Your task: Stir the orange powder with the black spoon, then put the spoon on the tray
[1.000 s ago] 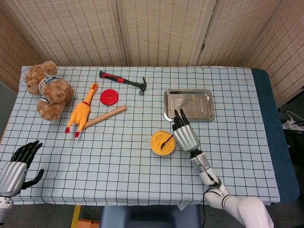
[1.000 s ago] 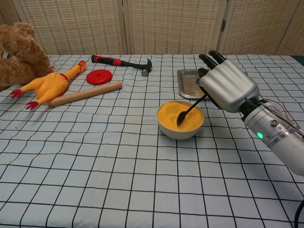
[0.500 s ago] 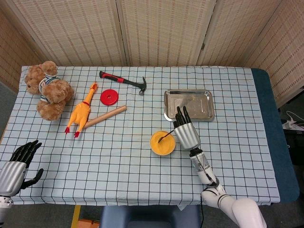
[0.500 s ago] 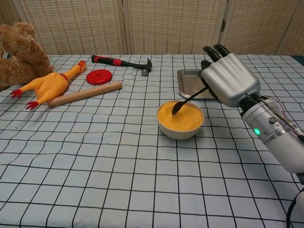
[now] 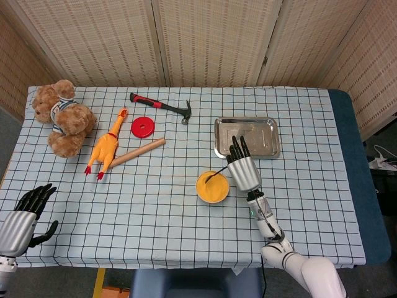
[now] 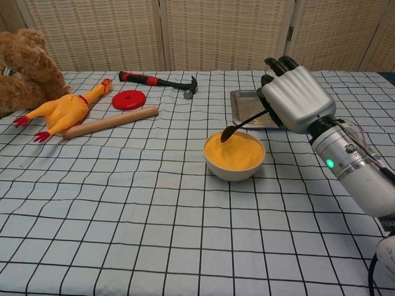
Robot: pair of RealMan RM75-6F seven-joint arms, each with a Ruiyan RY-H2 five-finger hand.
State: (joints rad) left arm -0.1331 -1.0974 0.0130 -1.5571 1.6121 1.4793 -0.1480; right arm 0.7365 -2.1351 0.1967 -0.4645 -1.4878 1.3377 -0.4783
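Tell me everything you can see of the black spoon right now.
The black spoon is thin, dark and glossy, with a small oval head and a slim handle. The right hand holds the handle end. It tilts down to the left, its head at the far rim of the bowl, just over the orange powder. Whether the head touches the powder is unclear.

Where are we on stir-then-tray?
Stirring looks finished: the right hand holds the black spoon with its bowl just above the orange powder. Left: carry it to the tray, which holds nothing yet. The left hand is idle.
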